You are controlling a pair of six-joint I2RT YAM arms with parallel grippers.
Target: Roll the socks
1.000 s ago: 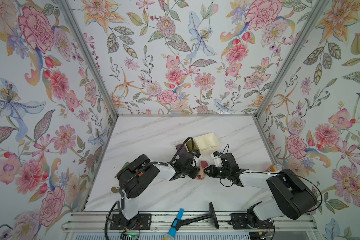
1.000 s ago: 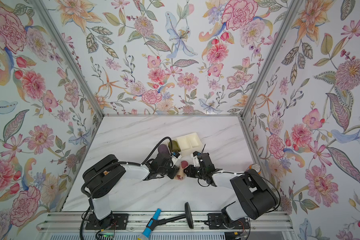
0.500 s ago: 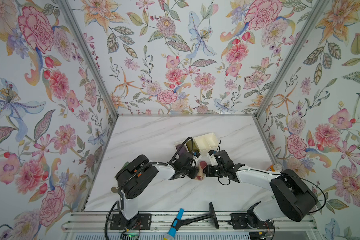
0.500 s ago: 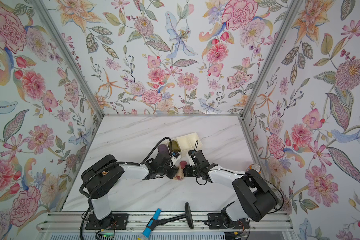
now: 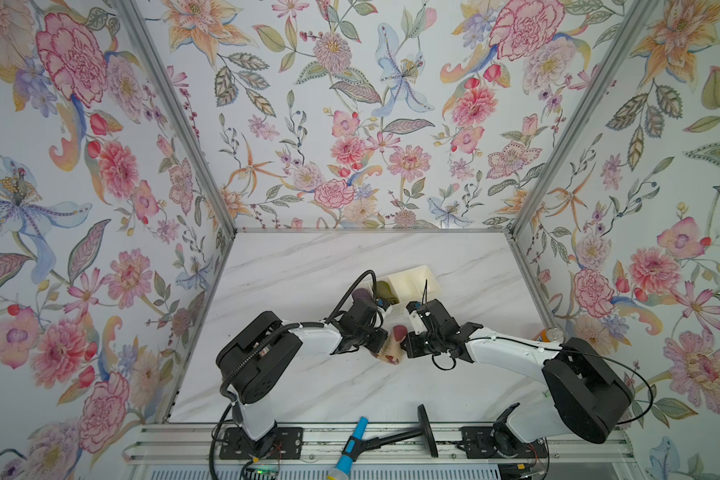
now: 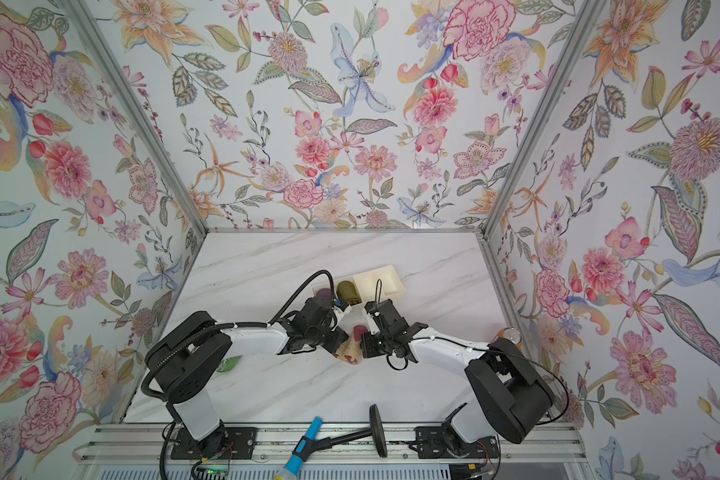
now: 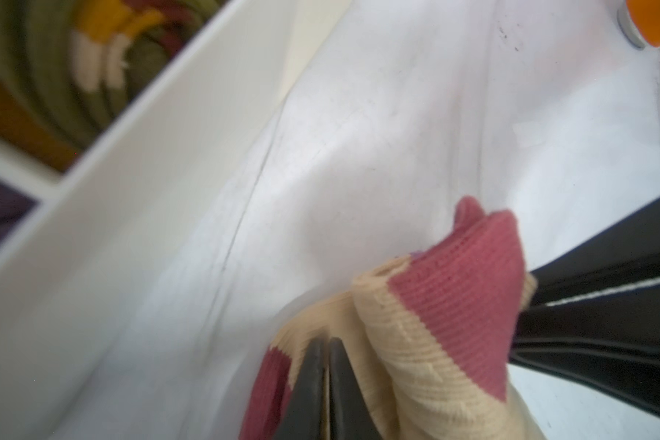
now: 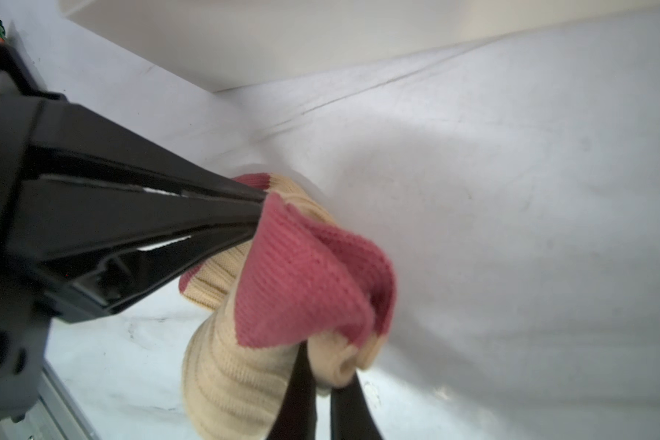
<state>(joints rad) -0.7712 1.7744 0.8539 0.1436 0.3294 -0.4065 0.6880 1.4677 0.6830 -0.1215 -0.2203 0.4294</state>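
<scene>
The socks [image 5: 393, 348] are a bunched peach-tan and maroon bundle on the marble table, between both grippers in both top views [image 6: 352, 347]. My left gripper [image 7: 326, 344] is shut, its tips buried in a tan fold of the socks [image 7: 416, 331]. It reaches in from the left [image 5: 381, 347]. My right gripper [image 8: 326, 384] is shut on a tan fold below the maroon part [image 8: 305, 274], reaching in from the right [image 5: 406, 345]. The left gripper's fingers [image 8: 206, 205] meet the bundle from the opposite side. How far the socks are wound is hidden.
A white divided tray [image 5: 422, 275] stands just behind the grippers, holding an olive-green sock roll [image 5: 385, 291] and a purple sock roll [image 5: 362, 296]. An orange-topped object [image 5: 551, 333] sits at the table's right edge. A blue-handled tool [image 5: 350, 449] lies on the front rail.
My right gripper has moved left, holding its own fold of the socks. The left arm has also moved left.
</scene>
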